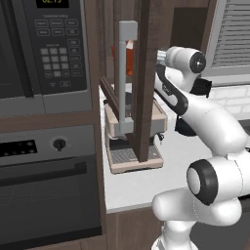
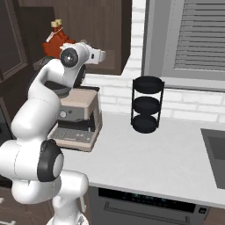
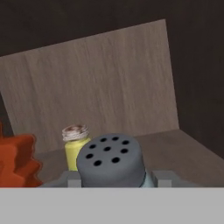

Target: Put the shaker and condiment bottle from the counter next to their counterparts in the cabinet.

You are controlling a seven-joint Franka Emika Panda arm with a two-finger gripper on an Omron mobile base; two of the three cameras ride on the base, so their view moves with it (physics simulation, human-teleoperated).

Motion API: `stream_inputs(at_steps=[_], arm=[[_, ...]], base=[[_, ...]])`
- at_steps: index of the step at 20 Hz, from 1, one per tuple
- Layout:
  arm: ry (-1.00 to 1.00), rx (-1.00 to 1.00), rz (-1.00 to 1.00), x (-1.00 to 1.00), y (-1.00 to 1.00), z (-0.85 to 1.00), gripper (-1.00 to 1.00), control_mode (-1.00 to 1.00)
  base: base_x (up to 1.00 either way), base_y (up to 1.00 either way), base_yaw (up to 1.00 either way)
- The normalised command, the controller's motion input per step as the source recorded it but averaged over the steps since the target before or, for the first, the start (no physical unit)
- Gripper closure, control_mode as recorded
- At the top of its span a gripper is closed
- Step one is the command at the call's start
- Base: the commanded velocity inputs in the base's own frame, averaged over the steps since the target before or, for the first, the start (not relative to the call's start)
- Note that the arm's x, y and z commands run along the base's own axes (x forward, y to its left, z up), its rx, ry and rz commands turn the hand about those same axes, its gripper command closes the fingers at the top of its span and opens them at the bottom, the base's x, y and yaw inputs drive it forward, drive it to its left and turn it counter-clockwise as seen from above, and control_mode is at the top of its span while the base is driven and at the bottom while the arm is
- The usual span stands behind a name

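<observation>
My gripper point(image 3: 111, 180) reaches into the cabinet point(image 2: 105, 35) and is shut on the shaker point(image 3: 112, 162). Its dark grey holed cap sits between my fingertips point(image 3: 72, 179), with pale blue-green glass just showing below it. The shaker is low over the wooden shelf. Right behind it stands a small yellow shaker point(image 3: 75, 146) with a silvery cap. An orange-red, leaf-shaped condiment bottle point(image 3: 15, 159) point(image 2: 55, 41) stands on the same shelf to the left. The open cabinet door point(image 1: 145, 73) with its silver bar handle point(image 1: 122, 73) stands edge-on in front of my hand.
Below the cabinet, a tan coffee machine point(image 1: 134, 141) point(image 2: 79, 118) sits on the white counter point(image 2: 145, 154). A black three-tier rack point(image 2: 147, 105) stands by the brick wall. A microwave point(image 1: 44, 49) and an oven point(image 1: 46, 190) are at the left, and a sink point(image 2: 215, 149) is at the right.
</observation>
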Motion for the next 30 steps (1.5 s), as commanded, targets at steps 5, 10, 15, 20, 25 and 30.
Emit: stream_inputs(at_steps=[5,10,15,20,25,30], arm=[[0.00,0.00,0.00,0.01,-0.08,0.00,1.00,-1.00],[0.00,0.00,0.00,0.00,-0.08,-0.03,1.00,-1.00],[-0.03,0.00,0.00,0.01,0.00,-0.17,1.00,-1.00],[-0.05,0.00,0.00,0.05,0.00,-0.19,1.00,-1.00],[-0.03,0.00,0.00,0.08,0.00,-0.12,1.00,-1.00],[-0.01,0.06,0.00,0.21,0.00,-0.01,1.00,-1.00]], base=[[0.00,0.00,0.00],[0.00,0.00,0.00],[0.00,0.00,0.00],[0.00,0.00,0.00],[0.00,0.00,0.00],[0.00,0.00,0.00]])
